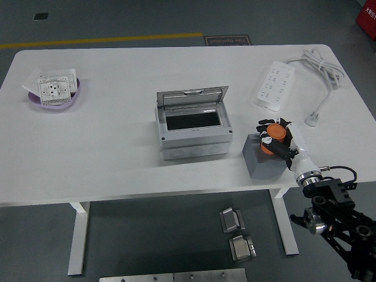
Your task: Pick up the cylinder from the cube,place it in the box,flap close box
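An orange cylinder (274, 137) stands on a grey cube (262, 157) at the table's right front. My right hand (276, 138) is wrapped around the cylinder, fingers curled on it from the right. The grey box (192, 127) stands at the table's middle with its flap lid (192, 96) raised open at the back, showing a dark inside. My left arm is out of view.
A white power strip (275, 86) with its cable (320, 76) lies at the back right. A purple dish (56, 93) holding white socket plates sits at the far left. The table's near edge runs just in front of the cube.
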